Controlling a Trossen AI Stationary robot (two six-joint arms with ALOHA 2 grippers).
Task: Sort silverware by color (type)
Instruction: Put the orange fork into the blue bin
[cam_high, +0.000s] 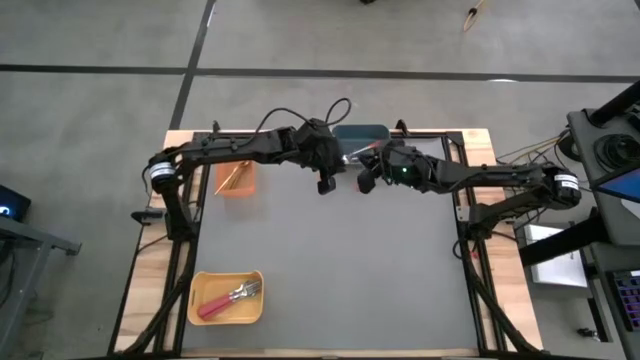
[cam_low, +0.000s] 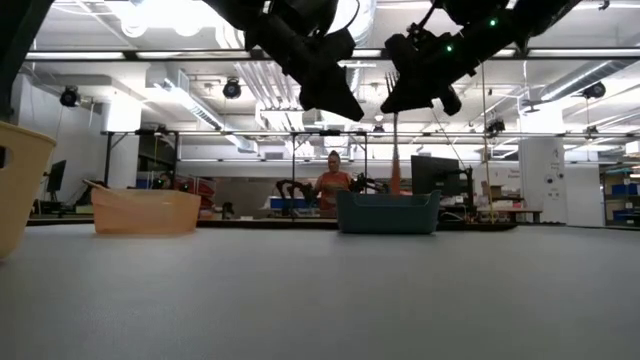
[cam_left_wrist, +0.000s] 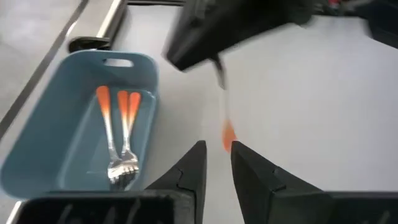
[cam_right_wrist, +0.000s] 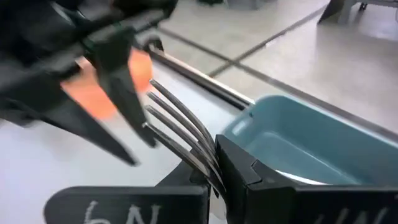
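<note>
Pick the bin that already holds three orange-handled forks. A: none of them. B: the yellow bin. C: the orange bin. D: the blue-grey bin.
D: the left wrist view shows three orange-handled forks lying side by side inside the blue-grey bin, while the yellow bin in the high view holds red-handled ones.

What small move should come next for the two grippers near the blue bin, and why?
Probably the left gripper should back away from the orange-handled fork. Its fingers stand apart at the handle's tip, while the right gripper is shut on the tines, so the fork looks handed over. The blue bin, holding three such forks, lies close by.
</note>
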